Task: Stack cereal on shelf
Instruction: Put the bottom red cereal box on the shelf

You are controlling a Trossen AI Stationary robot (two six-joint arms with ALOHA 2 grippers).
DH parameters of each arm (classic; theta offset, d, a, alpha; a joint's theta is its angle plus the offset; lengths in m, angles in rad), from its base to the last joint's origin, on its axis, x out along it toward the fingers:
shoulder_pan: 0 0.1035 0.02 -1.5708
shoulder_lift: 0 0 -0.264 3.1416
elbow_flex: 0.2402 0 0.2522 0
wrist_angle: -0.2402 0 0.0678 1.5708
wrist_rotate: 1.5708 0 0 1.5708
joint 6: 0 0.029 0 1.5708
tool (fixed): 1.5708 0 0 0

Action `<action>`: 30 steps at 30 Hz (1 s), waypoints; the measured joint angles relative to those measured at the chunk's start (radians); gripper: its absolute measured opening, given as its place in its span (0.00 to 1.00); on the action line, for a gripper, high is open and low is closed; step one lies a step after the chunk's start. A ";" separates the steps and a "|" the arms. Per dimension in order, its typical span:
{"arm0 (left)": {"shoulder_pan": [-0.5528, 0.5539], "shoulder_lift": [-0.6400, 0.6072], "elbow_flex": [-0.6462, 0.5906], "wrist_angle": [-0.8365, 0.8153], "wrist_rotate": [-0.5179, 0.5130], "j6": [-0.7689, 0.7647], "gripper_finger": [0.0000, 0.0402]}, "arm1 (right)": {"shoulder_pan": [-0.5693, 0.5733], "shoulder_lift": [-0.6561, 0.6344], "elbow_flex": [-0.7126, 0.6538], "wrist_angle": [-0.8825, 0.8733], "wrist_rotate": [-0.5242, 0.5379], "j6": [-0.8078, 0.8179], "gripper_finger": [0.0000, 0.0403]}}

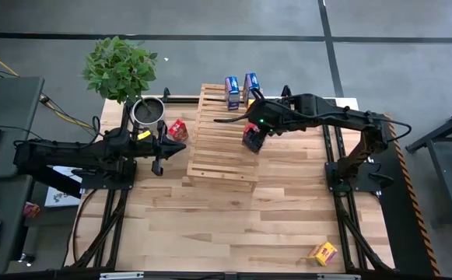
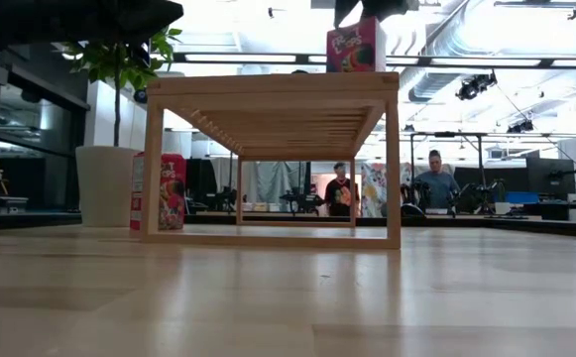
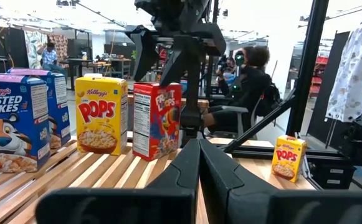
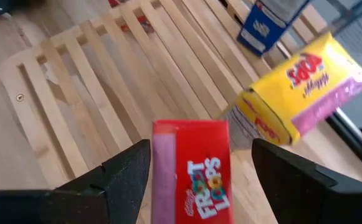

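Plank table (image 1: 233, 218), people at desks behind. Red box (image 4: 193, 165) stands upright on shelf (image 1: 218, 155); right gripper (image 4: 196, 165) open around it.

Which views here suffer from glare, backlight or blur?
Low view: bright ceiling lights behind wash out the top, leaving the shelf backlit. Left wrist view: own fingers dark and soft. Right wrist view: red cereal box readable, yellow cereal box slightly blurred. High view: even.

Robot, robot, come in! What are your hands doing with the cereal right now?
Right gripper over shelf, fingers open beside red Froot Loops box. Left gripper waiting at shelf's left side, fingers shut. Nothing blocking.
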 joint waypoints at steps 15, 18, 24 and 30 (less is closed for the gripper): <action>0.000 0.000 0.000 -0.003 0.000 0.000 0.00 | 0.029 -0.002 0.145 0.072 0.185 -0.108 0.68; 0.000 0.000 0.000 -0.008 0.000 0.000 0.00 | 0.053 -0.003 0.164 0.011 0.232 -0.099 0.68; 0.000 0.000 0.000 -0.009 0.000 0.001 0.00 | 0.102 -0.002 0.163 -0.206 0.229 -0.013 0.68; 0.000 0.000 0.000 -0.008 0.000 0.003 0.00 | 0.174 -0.033 0.144 -0.295 0.236 0.076 0.68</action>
